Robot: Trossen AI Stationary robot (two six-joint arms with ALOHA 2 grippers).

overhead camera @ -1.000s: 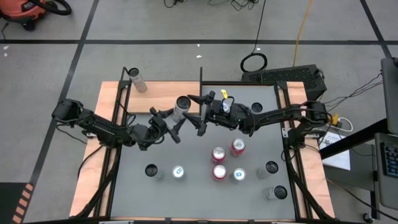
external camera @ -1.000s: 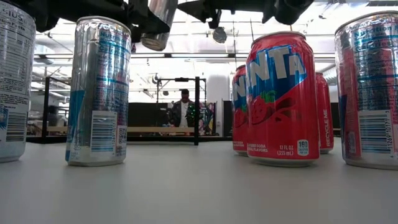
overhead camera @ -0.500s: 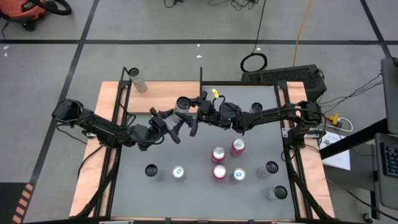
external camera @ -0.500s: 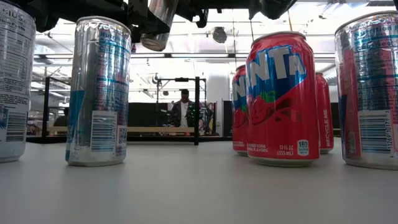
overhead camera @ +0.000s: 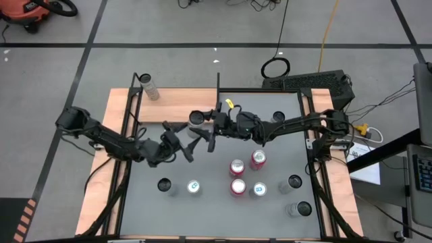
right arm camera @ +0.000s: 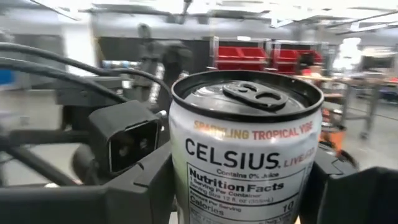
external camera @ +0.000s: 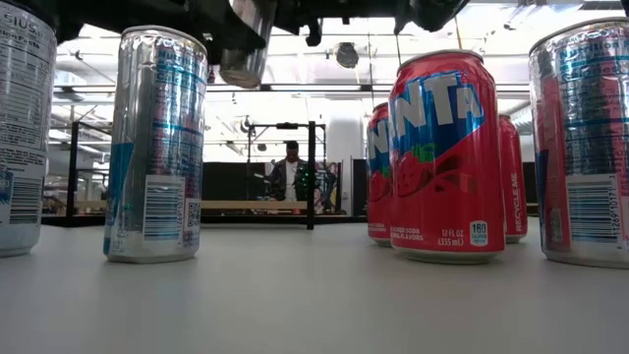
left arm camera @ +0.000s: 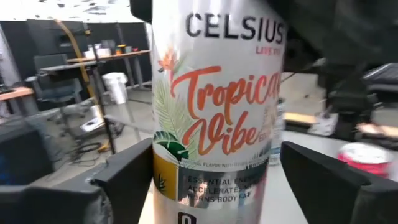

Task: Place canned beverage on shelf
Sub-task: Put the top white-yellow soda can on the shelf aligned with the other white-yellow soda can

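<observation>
A grey table (overhead camera: 209, 196) seen from above, with a wooden shelf (overhead camera: 172, 101) along its far edge. Two dark arms meet over the middle of the table, near the shelf's front edge. The right gripper (overhead camera: 208, 128) is clamped on a tall silver can (overhead camera: 197, 119), held upright in the air; its wrist view shows the fingers (right arm camera: 140, 186) pressed against both sides of the can (right arm camera: 245, 152). The left gripper (overhead camera: 183, 143) sits just beside the can on the near side, its fingers (left arm camera: 134, 174) spread apart with the can (left arm camera: 217, 106) between them, not touching it. Red and silver cans (overhead camera: 247, 177) stand on the near half of the table. One can (overhead camera: 149, 86) stands on the shelf's far left corner.
</observation>
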